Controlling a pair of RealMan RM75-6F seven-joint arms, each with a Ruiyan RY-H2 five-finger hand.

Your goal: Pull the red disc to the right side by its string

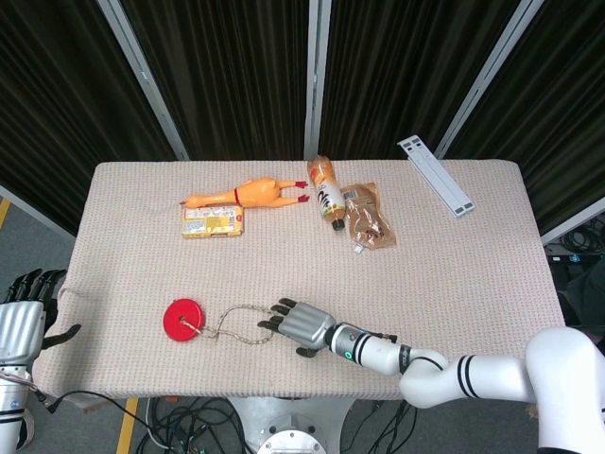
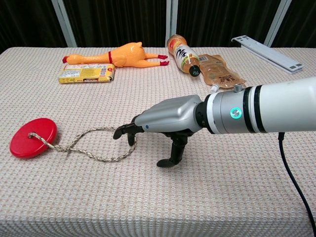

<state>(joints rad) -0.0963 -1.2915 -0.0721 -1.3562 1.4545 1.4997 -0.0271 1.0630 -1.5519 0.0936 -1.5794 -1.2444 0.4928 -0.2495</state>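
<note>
The red disc [image 1: 182, 319] [image 2: 33, 137] lies flat near the table's front left. Its braided string [image 1: 227, 312] [image 2: 101, 158] runs right from it and ends in a loop. My right hand [image 1: 301, 324] [image 2: 165, 116] is low over the right end of that loop, palm down. Its fingertips [image 2: 123, 132] bend down onto the string, while the thumb stands apart on the cloth. I see no closed hold on the string. My left hand [image 1: 24, 317] hangs off the table's left edge, fingers apart and holding nothing.
At the back of the table [image 1: 454, 274] lie a rubber chicken [image 1: 248, 194] [image 2: 118, 54], a yellow packet [image 1: 213, 220] [image 2: 86, 73], an orange bottle [image 1: 326, 191] [image 2: 183, 53] and a snack bag [image 1: 367, 218] [image 2: 219, 69]. A white strip [image 1: 435, 175] [image 2: 266, 53] lies at the back right.
</note>
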